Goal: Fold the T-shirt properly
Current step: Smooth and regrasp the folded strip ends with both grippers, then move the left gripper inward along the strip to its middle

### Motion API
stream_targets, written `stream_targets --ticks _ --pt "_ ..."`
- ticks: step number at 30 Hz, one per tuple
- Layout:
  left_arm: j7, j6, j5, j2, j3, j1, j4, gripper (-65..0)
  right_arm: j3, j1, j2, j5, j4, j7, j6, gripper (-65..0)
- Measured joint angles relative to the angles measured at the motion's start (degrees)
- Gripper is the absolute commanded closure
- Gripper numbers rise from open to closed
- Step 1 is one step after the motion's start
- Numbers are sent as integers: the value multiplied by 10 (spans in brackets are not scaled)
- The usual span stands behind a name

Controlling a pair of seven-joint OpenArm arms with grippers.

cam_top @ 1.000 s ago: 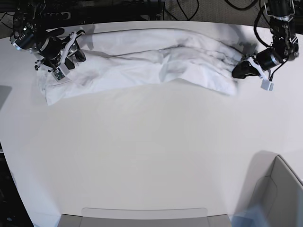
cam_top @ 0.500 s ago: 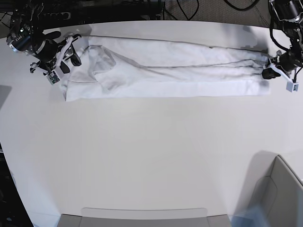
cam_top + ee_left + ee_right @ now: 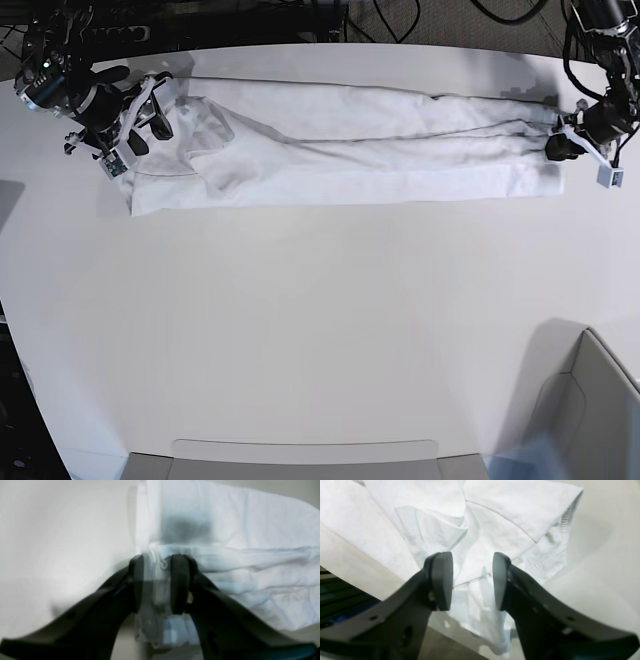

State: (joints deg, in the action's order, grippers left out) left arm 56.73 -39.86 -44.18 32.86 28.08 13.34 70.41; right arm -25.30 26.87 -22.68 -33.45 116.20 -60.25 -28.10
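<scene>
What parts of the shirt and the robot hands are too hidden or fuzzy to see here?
- Left wrist view: the T-shirt edge between the left gripper fingers is smeared by blur; whether cloth is pinched is unclear.
- Right wrist view: the right gripper fingers cover the fabric beneath them.
- Base view: the neck tag is too small to find, and both arms are cut off by the top edge.
- Every view: the shirt's underside lies against the table.

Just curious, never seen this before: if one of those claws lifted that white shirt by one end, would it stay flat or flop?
The T-shirt would probably droop; its fabric lies creased and bunched. It looks thin, so likely light. Pushed, it would probably rumple rather than slide.
</scene>
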Motion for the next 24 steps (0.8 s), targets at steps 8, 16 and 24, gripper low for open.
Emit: stream_targets --ticks 8,16,24 --pt "6 0 5 7 -4 6 13 -205 0 0 0 0 0 0 0 -262" --pt "0 -5 1 27 -8 6 -15 -225 0 0 0 0 0 0 0 -262" --pt "-50 -15 -40 42 -83 22 -77 -225 1 0 -4 0 0 0 0 -262"
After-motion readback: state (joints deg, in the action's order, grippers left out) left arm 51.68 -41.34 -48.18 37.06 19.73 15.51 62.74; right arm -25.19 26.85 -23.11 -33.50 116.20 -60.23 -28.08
